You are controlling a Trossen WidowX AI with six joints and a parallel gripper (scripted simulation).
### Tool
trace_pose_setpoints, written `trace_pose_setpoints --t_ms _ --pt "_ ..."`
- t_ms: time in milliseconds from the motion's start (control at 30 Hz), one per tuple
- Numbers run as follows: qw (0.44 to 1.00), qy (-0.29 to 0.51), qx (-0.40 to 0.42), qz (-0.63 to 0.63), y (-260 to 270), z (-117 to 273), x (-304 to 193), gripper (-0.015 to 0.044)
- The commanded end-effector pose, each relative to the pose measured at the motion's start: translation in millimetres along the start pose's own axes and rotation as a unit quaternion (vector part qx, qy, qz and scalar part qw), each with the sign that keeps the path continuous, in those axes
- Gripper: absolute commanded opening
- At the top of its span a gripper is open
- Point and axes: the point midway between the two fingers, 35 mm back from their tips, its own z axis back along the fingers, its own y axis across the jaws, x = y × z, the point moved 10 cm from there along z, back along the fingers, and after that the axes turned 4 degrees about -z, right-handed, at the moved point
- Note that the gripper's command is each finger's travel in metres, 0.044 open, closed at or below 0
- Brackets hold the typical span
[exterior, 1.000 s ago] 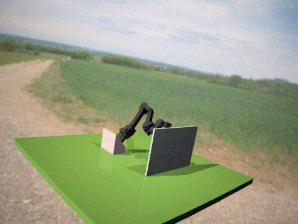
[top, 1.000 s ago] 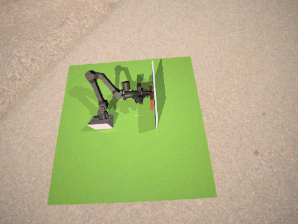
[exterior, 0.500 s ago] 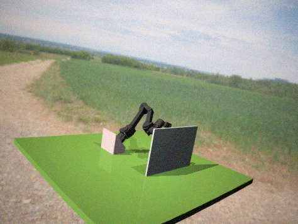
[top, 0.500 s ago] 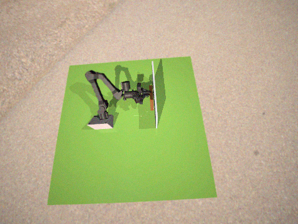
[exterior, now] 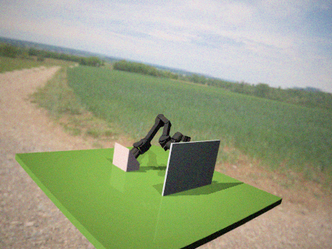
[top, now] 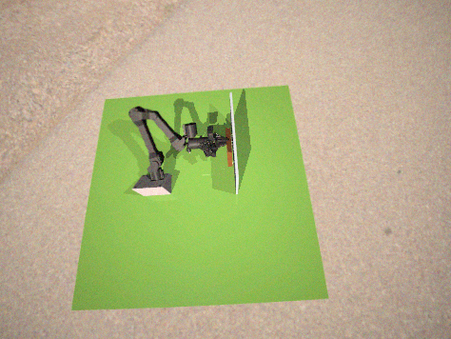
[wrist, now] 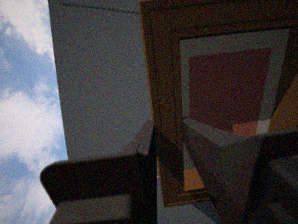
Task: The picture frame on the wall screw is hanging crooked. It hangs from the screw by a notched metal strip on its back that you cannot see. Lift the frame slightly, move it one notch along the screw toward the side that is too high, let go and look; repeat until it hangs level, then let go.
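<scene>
The picture frame [top: 229,159] [wrist: 162,75], brown wood around a dark red picture with pale border, is at the front of the grey wall panel [top: 237,183] [exterior: 192,168] [wrist: 100,90]. My gripper [top: 226,141] [wrist: 165,123] is shut on the frame's wooden border, one finger on each side of it. In the wrist view the frame's left edge runs roughly parallel to the panel's edge; whether it is level I cannot tell. The screw and the notched strip are hidden behind the frame. In the exterior view the panel hides the frame and the fingertips.
The panel stands upright on the green table top [top: 200,248] [exterior: 105,210]. The arm's base, a dark block with a pale pink face [top: 152,191] [exterior: 120,157], stands on the side of the panel where the frame is. The arm reaches from it to the frame.
</scene>
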Motion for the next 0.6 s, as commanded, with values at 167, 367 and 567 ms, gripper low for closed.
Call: trace_pose_setpoints --t_ms 167,367,567 --pt "1.000 0.001 0.000 -0.026 -0.2 0.0 0.1 0.0000" --pt "0.999 0.001 0.000 -0.041 -0.2 0.0 0.3 0.0000" --pt "0.998 0.001 0.000 -0.057 -0.3 0.0 0.4 0.0000"
